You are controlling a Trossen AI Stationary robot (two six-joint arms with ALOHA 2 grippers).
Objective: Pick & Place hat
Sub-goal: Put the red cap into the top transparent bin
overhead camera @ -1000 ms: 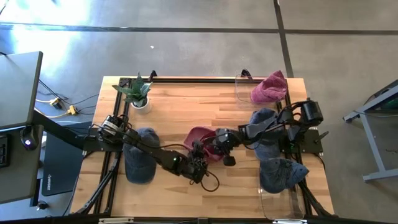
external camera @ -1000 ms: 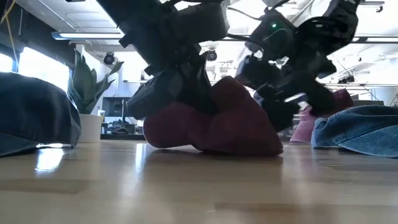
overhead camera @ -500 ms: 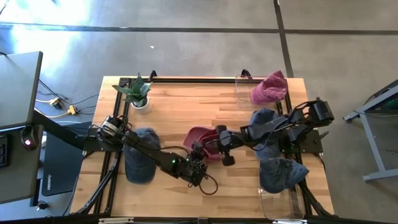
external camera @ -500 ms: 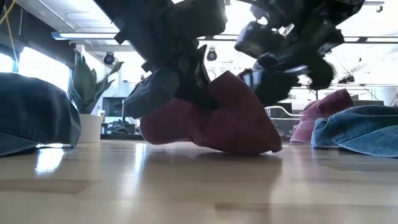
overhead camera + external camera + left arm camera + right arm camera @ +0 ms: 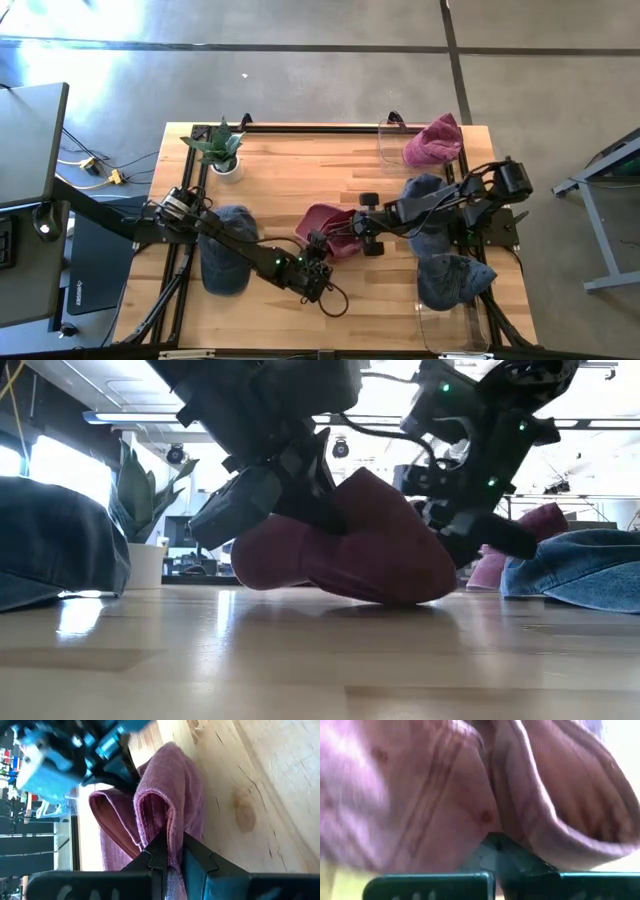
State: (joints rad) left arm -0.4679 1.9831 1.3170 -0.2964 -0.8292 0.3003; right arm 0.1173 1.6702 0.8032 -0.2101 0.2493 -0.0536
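- While both arms are meeting at mid-surface, the maroon hat [image 5: 325,226] is sagging between them, its underside brushing the wooden surface [image 5: 290,170].
- Left gripper [image 5: 322,247] is pinching a fold of the hat in nearly closed jaws.
- Right gripper [image 5: 352,226] is holding its empty jaws shut against the hat's opposite edge.
- Denim hats [image 5: 225,250] are lying well apart at either side.
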